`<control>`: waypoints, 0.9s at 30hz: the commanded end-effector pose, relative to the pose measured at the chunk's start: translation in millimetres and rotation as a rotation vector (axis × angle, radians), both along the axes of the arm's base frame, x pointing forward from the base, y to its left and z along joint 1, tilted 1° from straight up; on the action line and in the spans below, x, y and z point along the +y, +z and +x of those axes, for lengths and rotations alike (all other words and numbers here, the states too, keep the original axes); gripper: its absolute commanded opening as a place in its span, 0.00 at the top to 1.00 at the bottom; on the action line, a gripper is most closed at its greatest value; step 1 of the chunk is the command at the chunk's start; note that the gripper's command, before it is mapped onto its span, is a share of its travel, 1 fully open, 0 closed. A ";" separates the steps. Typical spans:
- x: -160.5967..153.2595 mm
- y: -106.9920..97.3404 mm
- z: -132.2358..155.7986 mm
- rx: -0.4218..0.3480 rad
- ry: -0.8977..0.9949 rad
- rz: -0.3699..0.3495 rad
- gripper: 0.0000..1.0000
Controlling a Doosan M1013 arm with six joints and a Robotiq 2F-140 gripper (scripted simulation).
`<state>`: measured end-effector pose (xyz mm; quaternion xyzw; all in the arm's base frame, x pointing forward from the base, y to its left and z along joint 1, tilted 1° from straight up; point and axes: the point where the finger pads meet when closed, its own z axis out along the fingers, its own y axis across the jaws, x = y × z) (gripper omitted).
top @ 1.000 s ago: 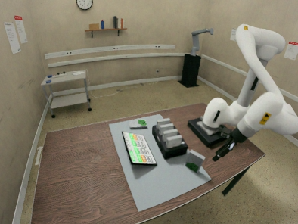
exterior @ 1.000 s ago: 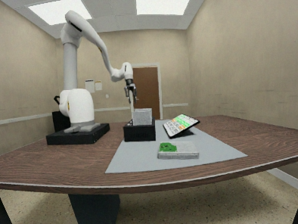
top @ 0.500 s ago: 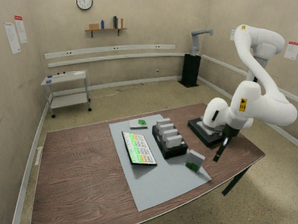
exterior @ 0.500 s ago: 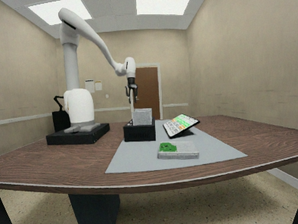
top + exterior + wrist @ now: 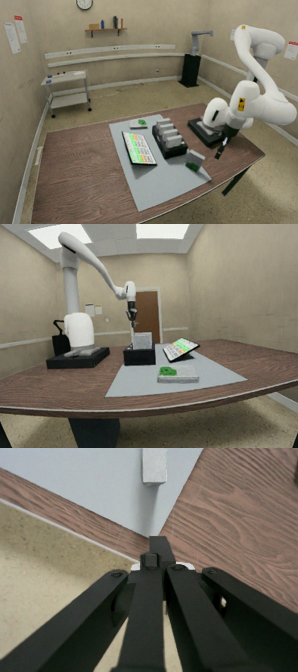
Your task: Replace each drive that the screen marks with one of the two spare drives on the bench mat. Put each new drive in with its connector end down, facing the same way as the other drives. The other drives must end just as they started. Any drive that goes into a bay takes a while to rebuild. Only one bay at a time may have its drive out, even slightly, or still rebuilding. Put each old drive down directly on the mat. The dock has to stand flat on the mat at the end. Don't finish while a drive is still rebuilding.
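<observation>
- Currently my one hand (image 5: 219, 152) (image 5: 133, 325) (image 5: 157, 549) is narrow, its two fingers together with nothing between them, pointing down above and beyond the mat's near corner in the top view.
- I count six drives: four in the dock, two outside it on the mat.
- One black dock (image 5: 175, 152) (image 5: 140, 358) sits on the mat, its long axis running from far left to near right in the top view.
- The four docked drives (image 5: 174, 141) (image 5: 143, 340) stand upright in one row along it, broad faces parallel; their connector ends are hidden.
- One spare, the flat drive (image 5: 138, 123) (image 5: 178, 374), lies past the dock's far end, long axis roughly left to right in the top view, its green patch at the end nearer the dock's side.
- The other, the standing drive (image 5: 196, 160) (image 5: 154, 467), is upright on the mat near the dock's near end, green patch low; my wrist view shows its narrow side.
- One screen (image 5: 139, 148) (image 5: 181, 350) leans tilted beside the dock, showing green and orange areas; its writing is too small to read.
- One grey mat (image 5: 144, 193) (image 5: 227, 377) (image 5: 75, 478) bears all these on one wooden tabletop (image 5: 76, 166) (image 5: 30, 387) (image 5: 235, 533).
</observation>
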<state>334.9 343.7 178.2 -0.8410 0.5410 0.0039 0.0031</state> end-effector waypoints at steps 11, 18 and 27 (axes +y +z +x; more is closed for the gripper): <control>0.3 0.5 0.2 0.000 0.000 0.001 0.90; 0.3 0.5 0.2 0.000 0.000 0.001 0.90; -29.8 1.0 18.0 -0.001 0.062 0.001 0.90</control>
